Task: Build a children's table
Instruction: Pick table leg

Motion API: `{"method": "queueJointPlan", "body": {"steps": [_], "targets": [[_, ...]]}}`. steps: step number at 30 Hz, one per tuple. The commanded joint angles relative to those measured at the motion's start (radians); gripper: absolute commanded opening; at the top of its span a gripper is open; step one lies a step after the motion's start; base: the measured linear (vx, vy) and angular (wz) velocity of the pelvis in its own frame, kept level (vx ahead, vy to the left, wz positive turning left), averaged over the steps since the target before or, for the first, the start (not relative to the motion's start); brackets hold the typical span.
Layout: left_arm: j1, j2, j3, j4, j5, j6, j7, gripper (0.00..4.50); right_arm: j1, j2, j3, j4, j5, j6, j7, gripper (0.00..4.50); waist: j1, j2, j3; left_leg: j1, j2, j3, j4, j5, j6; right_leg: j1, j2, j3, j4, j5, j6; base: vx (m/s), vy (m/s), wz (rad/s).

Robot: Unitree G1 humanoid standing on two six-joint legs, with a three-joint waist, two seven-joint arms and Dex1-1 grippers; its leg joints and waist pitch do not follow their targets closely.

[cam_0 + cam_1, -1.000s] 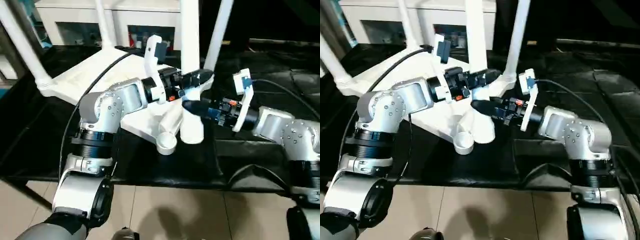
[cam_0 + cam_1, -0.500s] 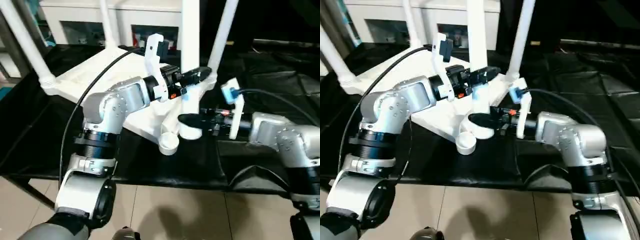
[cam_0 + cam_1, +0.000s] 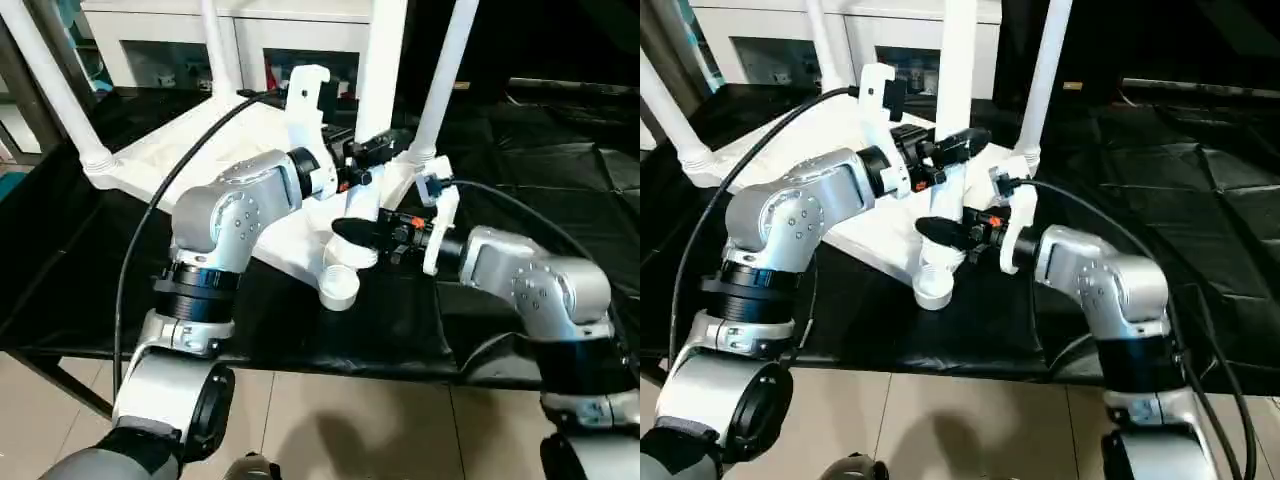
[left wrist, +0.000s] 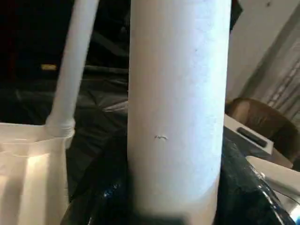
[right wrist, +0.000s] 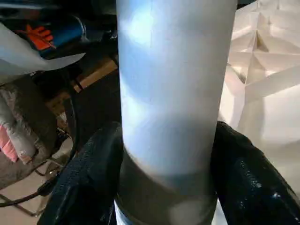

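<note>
Upright above corner socket (image 3: 339,285): leg (image 3: 379,100)

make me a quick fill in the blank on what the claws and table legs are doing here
1. Both claws close around the same upright white ____.
2. The left claw grips it ____ the right claw.
3. The table top lies with its ribbed side facing ____.
4. The surface under the table top is covered in ____ sheeting.

Missing words: leg; above; up; black

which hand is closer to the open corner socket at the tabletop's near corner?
Right. The right hand holds the leg low down, just above the socket; the left hand holds the same leg higher up.
</note>
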State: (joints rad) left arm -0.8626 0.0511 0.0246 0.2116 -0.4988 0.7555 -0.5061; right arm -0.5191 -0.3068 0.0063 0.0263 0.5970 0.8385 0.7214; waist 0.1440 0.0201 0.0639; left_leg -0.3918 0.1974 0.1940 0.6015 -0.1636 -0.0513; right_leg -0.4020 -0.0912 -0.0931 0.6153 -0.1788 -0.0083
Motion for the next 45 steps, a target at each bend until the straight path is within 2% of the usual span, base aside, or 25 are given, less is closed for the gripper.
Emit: {"method": "queueJointPlan", "body": {"steps": [1, 2, 3, 5, 7, 8, 10, 12, 15, 16, 17, 20, 23, 27, 28, 31, 34, 35, 37, 38, 40, 42, 43, 44, 45], "targets": [[-0.005, 0.004, 0.04, -0.045, -0.117, 0.061, -0.09, 2.62, 0.025, -0.027, 0.021, -0.058, 0.047, -0.008, 0.112, 2.39, 0.0, -0.007, -0.088, 0.019, 0.027, -0.016, -0.058, -0.141, 0.0, 0.062, -0.06, 0.049, -0.064, -0.117, -0.184, 0.0, 0.0, 0.0], [-0.003, 0.013, 0.072, -0.051, -0.206, 0.134, -0.16, 2.62, 0.045, -0.054, 0.028, -0.075, 0.066, -0.005, 0.167, 2.36, 0.002, -0.01, -0.087, 0.018, 0.025, -0.016, -0.058, -0.143, 0.013, 0.063, -0.061, 0.048, -0.064, -0.13, -0.196, 0.0, 0.0, 0.0], [-0.002, 0.013, 0.072, -0.051, -0.207, 0.135, -0.162, 2.62, 0.045, -0.055, 0.028, -0.076, 0.066, -0.005, 0.169, 2.36, 0.004, -0.008, -0.087, 0.018, 0.028, -0.018, -0.058, -0.139, 0.016, 0.062, -0.063, 0.048, -0.066, -0.133, -0.201, 0.0, 0.0, 0.0], [0.006, 0.048, 0.083, -0.042, -0.275, 0.191, -0.273, 2.79, 0.07, -0.106, 0.049, -0.102, 0.083, 0.005, 0.253, 2.14, 0.001, -0.01, -0.085, 0.019, 0.028, -0.017, -0.057, -0.142, 0.024, 0.061, -0.059, 0.047, -0.065, -0.136, -0.205, 0.0, 0.0, 0.0], [0.009, 0.056, 0.08, -0.039, -0.28, 0.198, -0.293, 3.05, 0.075, -0.116, 0.053, -0.107, 0.087, 0.008, 0.269, 2.02, 0.001, -0.007, -0.082, 0.02, 0.029, -0.017, -0.059, -0.153, 0.028, 0.057, -0.058, 0.049, -0.07, -0.163, -0.203, 0.0, 0.0, 0.0], [0.021, 0.084, 0.06, -0.039, -0.296, 0.219, -0.366, 3.06, 0.087, -0.148, 0.07, -0.117, 0.085, 0.001, 0.313, 1.99, 0.001, -0.005, -0.083, 0.022, 0.03, -0.019, -0.059, -0.162, 0.023, 0.057, -0.06, 0.049, -0.071, -0.183, -0.195, 0.0, 0.0, 0.0], [0.03, 0.102, 0.042, -0.046, -0.306, 0.233, -0.412, 3.06, 0.093, -0.162, 0.078, -0.119, 0.082, -0.005, 0.334, 1.96, 0.002, -0.006, -0.081, 0.023, 0.029, -0.018, -0.061, -0.173, 0.018, 0.058, -0.059, 0.049, -0.076, -0.222, -0.179, 0.0, 0.0, 0.0], [0.043, 0.125, 0.015, -0.069, -0.32, 0.253, -0.454, 2.76, 0.096, -0.176, 0.082, -0.116, 0.077, -0.014, 0.352, 1.96, -0.001, 0.0, -0.079, 0.023, 0.031, -0.021, -0.064, -0.19, 0.008, 0.057, -0.061, 0.048, -0.078, -0.252, -0.169, 0.0, 0.0, 0.0], [0.056, 0.143, -0.02, -0.095, -0.318, 0.262, -0.471, 2.54, 0.096, -0.189, 0.089, -0.11, 0.068, -0.024, 0.367, 1.96, -0.002, -0.001, -0.081, 0.026, 0.034, -0.022, -0.065, -0.202, -0.003, 0.055, -0.06, 0.049, -0.077, -0.242, -0.176, 0.0, 0.0, 0.0], [0.062, 0.147, -0.037, -0.104, -0.306, 0.257, -0.47, 2.54, 0.096, -0.193, 0.094, -0.109, 0.063, -0.026, 0.37, 1.96, -0.002, 0.0, -0.081, 0.027, 0.034, -0.022, -0.065, -0.203, -0.005, 0.055, -0.061, 0.049, -0.078, -0.246, -0.175, 0.0, 0.0, 0.0], [0.07, 0.153, -0.067, -0.109, -0.275, 0.235, -0.475, 2.33, 0.094, -0.196, 0.101, -0.104, 0.052, -0.03, 0.372, 1.96, -0.003, 0.0, -0.08, 0.027, 0.034, -0.021, -0.066, -0.207, -0.007, 0.054, -0.061, 0.049, -0.078, -0.247, -0.177, 0.0, 0.0, 0.0], [0.071, 0.154, -0.073, -0.103, -0.259, 0.221, -0.475, 2.22, 0.095, -0.2, 0.105, -0.104, 0.05, -0.033, 0.375, 1.96, -0.001, -0.004, -0.082, 0.027, 0.033, -0.021, -0.064, -0.196, -0.006, 0.056, -0.061, 0.05, -0.077, -0.239, -0.173, 0.0, 0.0, 0.0], [0.063, 0.146, -0.045, -0.08, -0.261, 0.219, -0.459, 1.95, 0.094, -0.202, 0.109, -0.102, 0.046, -0.038, 0.38, 1.96, -0.001, -0.005, -0.082, 0.024, 0.032, -0.02, -0.064, -0.185, -0.003, 0.057, -0.061, 0.05, -0.076, -0.233, -0.175, 0.0, 0.0, 0.0], [0.057, 0.14, -0.023, -0.061, -0.251, 0.187, -0.429, 1.89, 0.083, -0.192, 0.128, -0.06, -0.032, -0.13, 0.351, 1.96, 0.0, -0.007, -0.084, 0.022, 0.032, -0.02, -0.061, -0.166, 0.002, 0.057, -0.062, 0.05, -0.074, -0.218, -0.174, 0.0, 0.0, 0.0], [0.057, 0.139, -0.021, -0.061, -0.248, 0.178, -0.421, 1.88, 0.079, -0.187, 0.131, -0.048, -0.045, -0.144, 0.34, 2.52, -0.002, -0.007, -0.084, 0.021, 0.031, -0.02, -0.061, -0.165, 0.003, 0.057, -0.06, 0.049, -0.074, -0.214, -0.177, 0.0, 0.0, 0.0], [0.057, 0.121, -0.007, -0.058, -0.204, 0.106, -0.349, 1.88, 0.048, -0.113, 0.083, 0.012, -0.081, -0.191, 0.201, 2.72, -0.008, -0.008, -0.083, 0.019, 0.029, -0.021, -0.061, -0.17, 0.0, 0.057, -0.059, 0.048, -0.075, -0.218, -0.175, 0.0, 0.0, 0.0], [0.058, 0.101, -0.012, -0.072, -0.13, 0.017, -0.276, 1.88, 0.028, -0.048, 0.057, 0.039, -0.141, -0.268, 0.056, 3.09, -0.01, -0.006, -0.085, 0.026, 0.032, -0.021, -0.062, -0.162, -0.013, 0.052, -0.06, 0.049, -0.073, -0.216, -0.166, 0.0, 0.0, 0.0], [0.056, 0.087, -0.014, -0.074, -0.087, -0.031, -0.228, 1.88, 0.018, -0.007, 0.033, 0.058, -0.149, -0.289, -0.012, 3.14, -0.012, -0.003, -0.085, 0.025, 0.032, -0.02, -0.064, -0.166, -0.017, 0.051, -0.059, 0.05, -0.073, -0.208, -0.169, 0.0, 0.0, 0.0], [0.055, 0.079, -0.014, -0.072, -0.07, -0.054, -0.203, 1.88, 0.015, 0.008, 0.026, 0.065, -0.151, -0.303, -0.031, 3.14, -0.012, -0.004, -0.085, 0.025, 0.032, -0.02, -0.064, -0.165, -0.016, 0.053, -0.059, 0.049, -0.072, -0.196, -0.169, 0.0, 0.0, 0.0], [0.057, 0.062, -0.015, -0.079, -0.027, -0.091, -0.131, 1.87, 0.009, 0.047, 0.011, 0.076, -0.147, -0.31, -0.079, 3.14, -0.01, -0.001, -0.087, 0.028, 0.035, -0.021, -0.064, -0.167, -0.015, 0.051, -0.059, 0.051, -0.071, -0.18, -0.17, 0.0, 0.0, 0.0], [0.061, 0.048, -0.016, -0.087, 0.002, -0.115, -0.073, 1.86, 0.005, 0.077, 0.004, 0.087, -0.15, -0.323, -0.116, 3.14, -0.01, 0.001, -0.088, 0.026, 0.035, -0.021, -0.064, -0.164, -0.014, 0.052, -0.059, 0.05, -0.067, -0.153, -0.175, 0.0, 0.0, 0.0], [0.078, 0.036, -0.043, -0.132, 0.046, -0.12, -0.016, 1.86, 0.005, 0.119, 0.02, 0.096, -0.164, -0.331, -0.148, 3.14, -0.011, -0.004, -0.09, 0.023, 0.036, -0.022, -0.065, -0.143, -0.009, 0.056, -0.058, 0.051, -0.06, -0.111, -0.18, 0.0, 0.0, 0.0], [0.078, 0.036, -0.043, -0.132, 0.046, -0.12, -0.016, 1.86, 0.005, 0.119, 0.02, 0.096, -0.164, -0.331, -0.148, 3.14, -0.011, -0.003, -0.089, 0.022, 0.036, -0.022, -0.065, -0.138, -0.006, 0.056, -0.059, 0.05, -0.059, -0.106, -0.182, 0.0, 0.0, 0.0], [0.086, 0.034, -0.058, -0.155, 0.067, -0.122, 0.001, 1.86, 0.009, 0.134, 0.038, 0.097, -0.174, -0.34, -0.15, 2.88, -0.012, -0.006, -0.089, 0.021, 0.034, -0.02, -0.064, -0.136, -0.003, 0.056, -0.059, 0.051, -0.061, -0.107, -0.18, 0.0, 0.0, 0.0], [0.087, 0.031, -0.059, -0.16, 0.074, -0.122, 0.011, 1.85, 0.012, 0.139, 0.043, 0.096, -0.177, -0.344, -0.151, 2.81, -0.012, -0.005, -0.088, 0.02, 0.032, -0.019, -0.063, -0.133, 0.0, 0.056, -0.059, 0.052, -0.061, -0.109, -0.18, 0.0, 0.0, 0.0]]}}
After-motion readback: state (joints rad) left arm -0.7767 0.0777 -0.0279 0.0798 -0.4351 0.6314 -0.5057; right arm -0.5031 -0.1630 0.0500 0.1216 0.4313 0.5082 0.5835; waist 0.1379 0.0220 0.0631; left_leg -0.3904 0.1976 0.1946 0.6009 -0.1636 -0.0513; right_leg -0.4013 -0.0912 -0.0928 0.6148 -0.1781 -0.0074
